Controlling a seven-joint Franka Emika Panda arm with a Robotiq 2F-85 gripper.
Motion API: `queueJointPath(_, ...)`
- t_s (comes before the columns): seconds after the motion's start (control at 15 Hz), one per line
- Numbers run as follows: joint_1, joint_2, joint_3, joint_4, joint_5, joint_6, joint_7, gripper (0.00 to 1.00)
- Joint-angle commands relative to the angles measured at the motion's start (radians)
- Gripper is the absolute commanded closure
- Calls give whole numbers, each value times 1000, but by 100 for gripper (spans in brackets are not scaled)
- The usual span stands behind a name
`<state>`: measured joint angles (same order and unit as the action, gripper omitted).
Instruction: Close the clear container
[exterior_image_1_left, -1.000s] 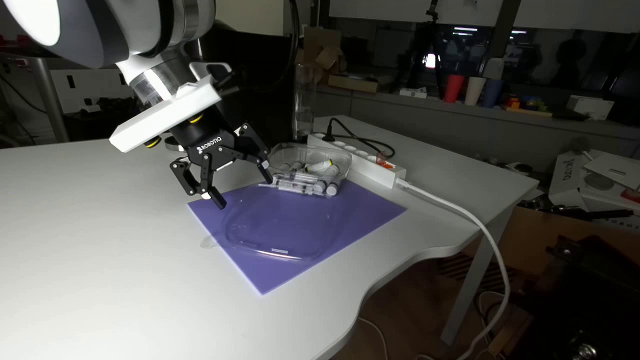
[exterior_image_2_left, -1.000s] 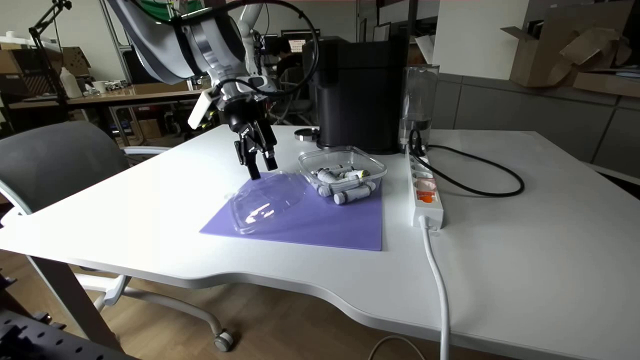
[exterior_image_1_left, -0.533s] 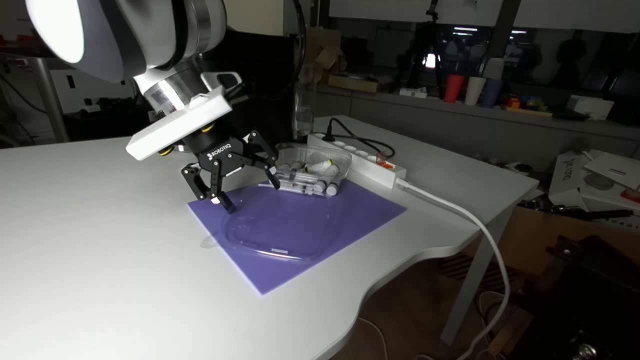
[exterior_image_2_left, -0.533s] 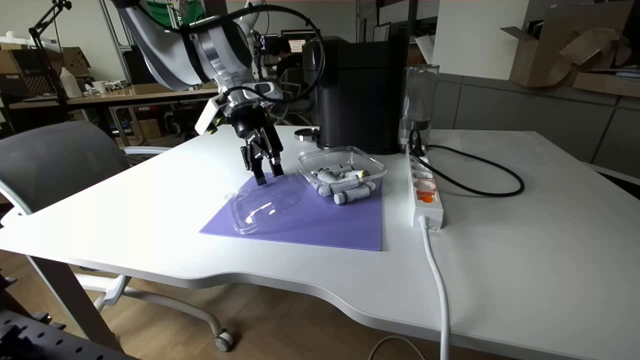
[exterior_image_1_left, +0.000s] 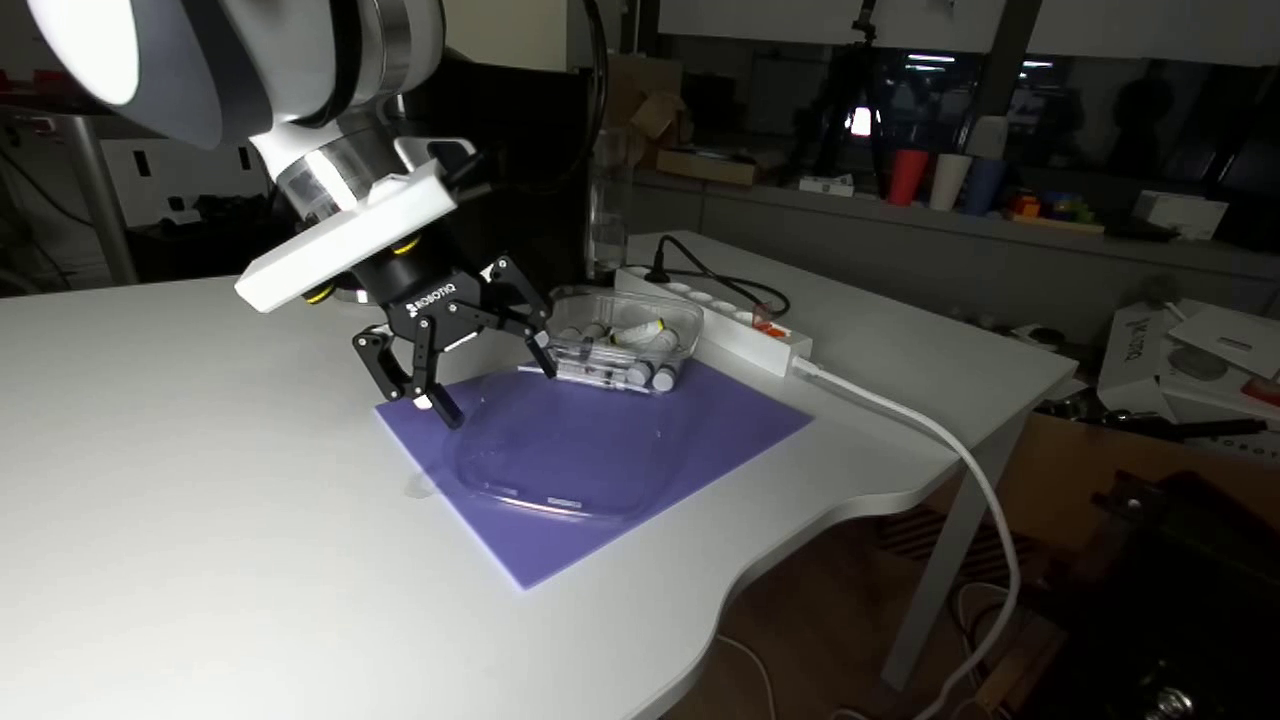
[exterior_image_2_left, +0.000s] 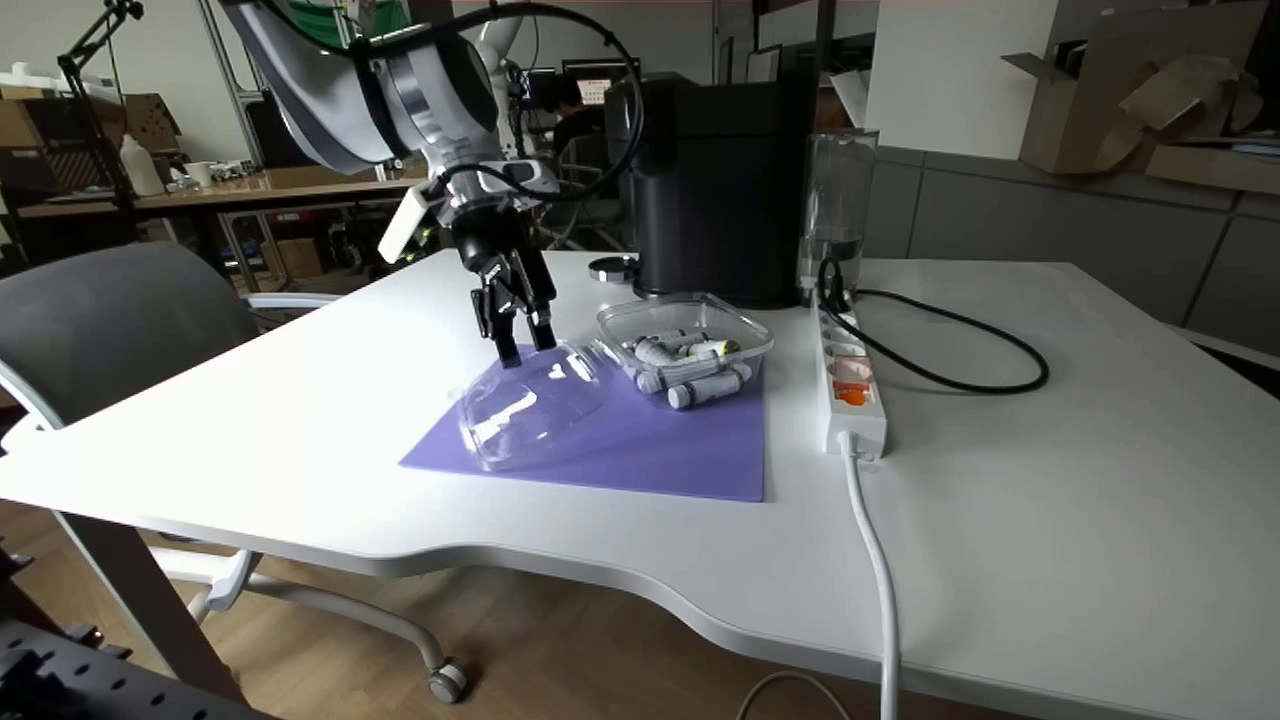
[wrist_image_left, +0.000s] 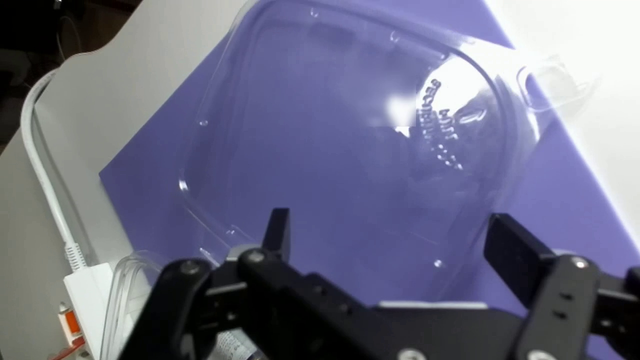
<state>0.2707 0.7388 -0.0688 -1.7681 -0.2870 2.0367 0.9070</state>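
Observation:
The clear container is a low see-through tub holding several white tubes. It stands open at the back of a purple mat in both exterior views; part of its rim shows in the wrist view. Its thin clear lid lies apart from it on the mat. The lid also shows in an exterior view and fills much of the wrist view. My gripper is open, with nothing between its fingers. Its fingertips are over the lid's edge near the tub; I cannot tell whether they touch it.
The purple mat lies on a white table. A white power strip with cables stands beside the tub. A tall black machine stands behind it. A metal ring lies near the machine. The table's curved edge is at the front.
My gripper first came down and toward the tub, then drew back slightly. It stays open. The lid's outline and reflections have shifted slightly.

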Motion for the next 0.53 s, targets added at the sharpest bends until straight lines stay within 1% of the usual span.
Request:
queueJointPath(0.0,-7,-78,4,-65,22,-51,-27,0)
queueJointPath(0.47,-24,-146,10,-118,44,-145,-70,0)
